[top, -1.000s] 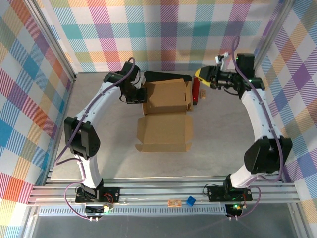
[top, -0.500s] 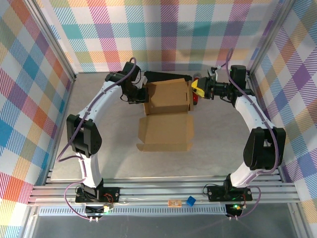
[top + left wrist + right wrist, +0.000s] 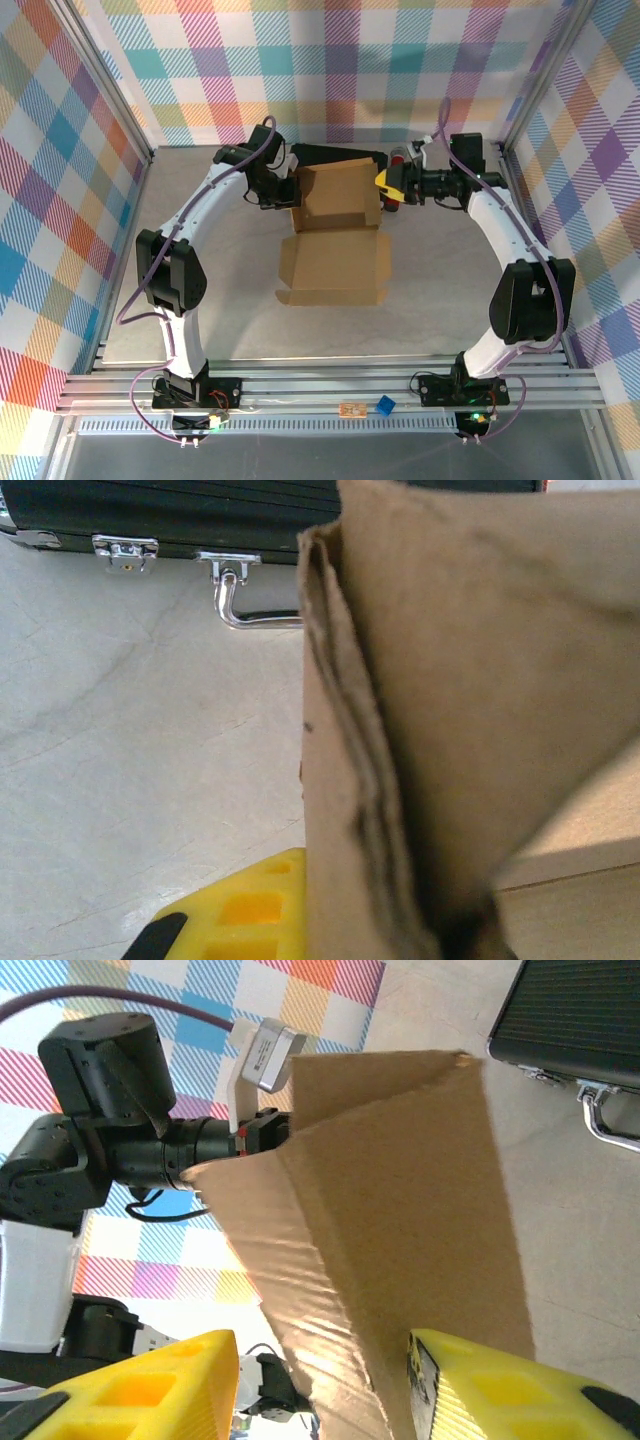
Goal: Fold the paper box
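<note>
The box [image 3: 335, 215] sits mid-table, with its raised tray part toward 12 o'clock and a flat flap [image 3: 333, 265] spread toward 6 o'clock. It is plain brown corrugated card, matte, with fuzzy cut edges. Faint ribbing shows across the wall in my right wrist view. I judge it light and springy, so creased walls will want to open again.

My right gripper [image 3: 388, 185] is at the box's 3 o'clock wall, its yellow fingers [image 3: 150, 1390] parted and astride the card, not yet pinching it. My left gripper [image 3: 283, 192] is at the 9 o'clock wall. One yellow finger shows beside the card edge in its wrist view, and I cannot tell whether it is clamped on anything.

The risks, as I judge them:
- If I close the right gripper on the wall away from a crease, the card may buckle or crush instead of folding.
- If one side pushes harder, the light box may slide or twist on the smooth grey table [image 3: 440, 290], taking the flap with it.
- If pushed toward 12 o'clock, the box would meet the case [image 3: 330, 153] just behind it, a black ribbed hard shell with chrome latches and a bent metal handle [image 3: 245, 605].
- My hard plastic fingers could slip on the dry card.
</note>
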### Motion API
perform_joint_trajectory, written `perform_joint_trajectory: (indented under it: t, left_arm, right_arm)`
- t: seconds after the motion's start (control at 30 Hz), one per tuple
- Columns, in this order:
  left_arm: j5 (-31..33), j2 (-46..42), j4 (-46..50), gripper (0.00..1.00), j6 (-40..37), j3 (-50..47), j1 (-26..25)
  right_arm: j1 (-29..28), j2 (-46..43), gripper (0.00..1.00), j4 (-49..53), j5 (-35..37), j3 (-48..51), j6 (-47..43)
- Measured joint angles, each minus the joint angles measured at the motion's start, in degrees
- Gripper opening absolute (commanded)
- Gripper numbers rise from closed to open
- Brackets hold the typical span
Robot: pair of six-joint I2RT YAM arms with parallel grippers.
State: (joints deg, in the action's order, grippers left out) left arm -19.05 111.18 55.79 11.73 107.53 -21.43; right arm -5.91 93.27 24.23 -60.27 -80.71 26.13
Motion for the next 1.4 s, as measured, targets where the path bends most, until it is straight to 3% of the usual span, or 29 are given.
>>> perform_joint_trajectory:
  t: [0.17, 0.57, 0.87, 1.1, 1.4]
  left_arm:
    - [0.11, 0.00, 0.04, 0.00, 0.00, 0.00, -0.02]
    - [0.76, -0.02, 0.11, 0.00, 0.00, 0.00, -0.22]
    - [1.14, -0.02, 1.11, 0.00, 0.00, 0.00, -0.24]
    - [1.16, -0.02, 1.11, 0.00, 0.00, 0.00, -0.26]
    - [1.75, -0.02, 1.11, 0.00, 0.00, 0.00, -0.57]
  right_arm:
    - [-1.84, 0.02, 0.48, 5.62, 4.70, -2.91, -4.17]
    - [-8.52, 0.48, 0.38, 17.51, 26.38, -10.64, -13.40]
    - [-12.74, 1.20, 0.43, 21.62, 43.30, -11.82, -16.46]
    - [-14.38, 2.47, 0.47, 22.51, 48.37, -13.38, -16.87]
    - [-16.02, 5.84, 0.34, 23.93, 55.25, -16.22, -17.22]
